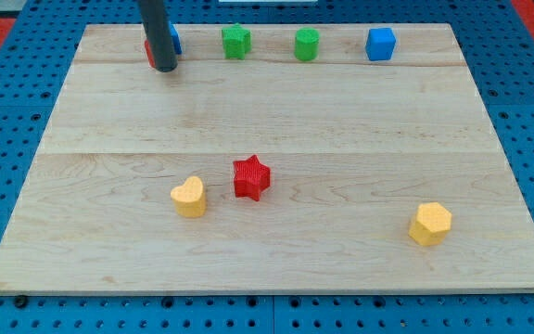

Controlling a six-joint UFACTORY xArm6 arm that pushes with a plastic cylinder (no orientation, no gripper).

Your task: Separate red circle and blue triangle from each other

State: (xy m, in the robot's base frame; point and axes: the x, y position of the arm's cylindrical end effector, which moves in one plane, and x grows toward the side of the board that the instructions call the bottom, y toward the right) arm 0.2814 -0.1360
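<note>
My tip (165,67) is at the view's top left, right in front of two blocks that it mostly hides. A sliver of the red circle (148,52) shows at the rod's left side. A sliver of the blue triangle (174,39) shows at its right side. The two blocks look close together behind the rod; whether they touch is hidden.
A green star (236,41), a green cylinder (307,44) and a blue cube (380,44) stand in a row along the board's top. A red star (251,177) and a yellow heart (189,197) sit at lower middle. A yellow hexagon (430,223) is at lower right.
</note>
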